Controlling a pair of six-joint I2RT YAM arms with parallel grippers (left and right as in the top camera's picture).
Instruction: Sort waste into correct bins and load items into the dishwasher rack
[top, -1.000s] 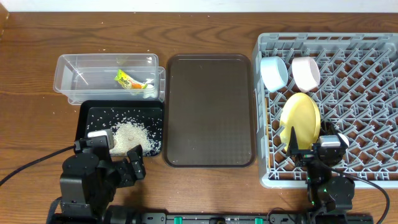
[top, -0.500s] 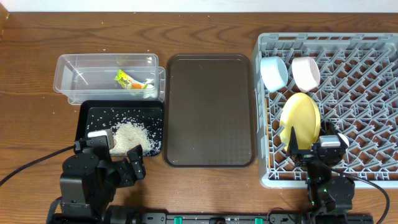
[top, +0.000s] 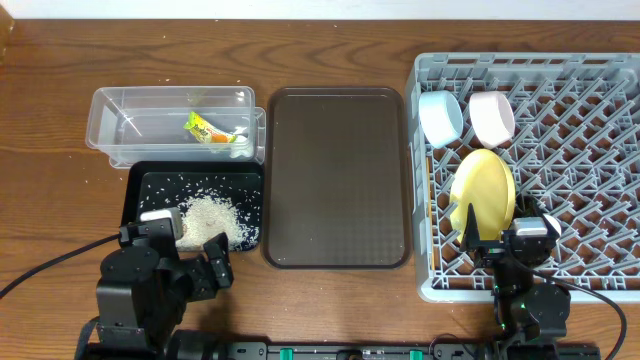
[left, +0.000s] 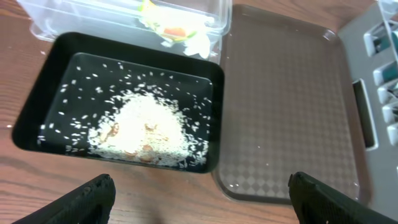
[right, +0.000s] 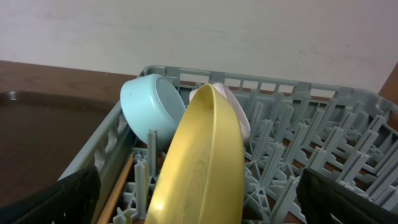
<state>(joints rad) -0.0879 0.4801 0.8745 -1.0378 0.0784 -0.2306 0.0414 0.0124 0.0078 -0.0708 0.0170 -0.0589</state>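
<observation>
The grey dishwasher rack (top: 560, 120) holds a light-blue bowl (top: 440, 117), a light-pink bowl (top: 491, 117) and the yellow plate (top: 483, 188) standing on edge. My right gripper (top: 505, 237) is open, its fingers on either side of the plate (right: 205, 155) without touching it. A wooden chopstick (right: 117, 185) lies by the rack wall. The clear tub (top: 130, 125) holds the green-yellow wrapper (top: 205, 128). The black tray (top: 135, 200) holds white rice (top: 210, 217). My left gripper (left: 202, 194) is open and empty over the table, just in front of the black tray. No small cup shows.
A larger dark-brown serving tray (top: 337, 178) lies between the black tray and the rack. A few rice grains lie on the table by the clear tub. In the left wrist view the rack's corner (left: 379, 81) is at the right edge.
</observation>
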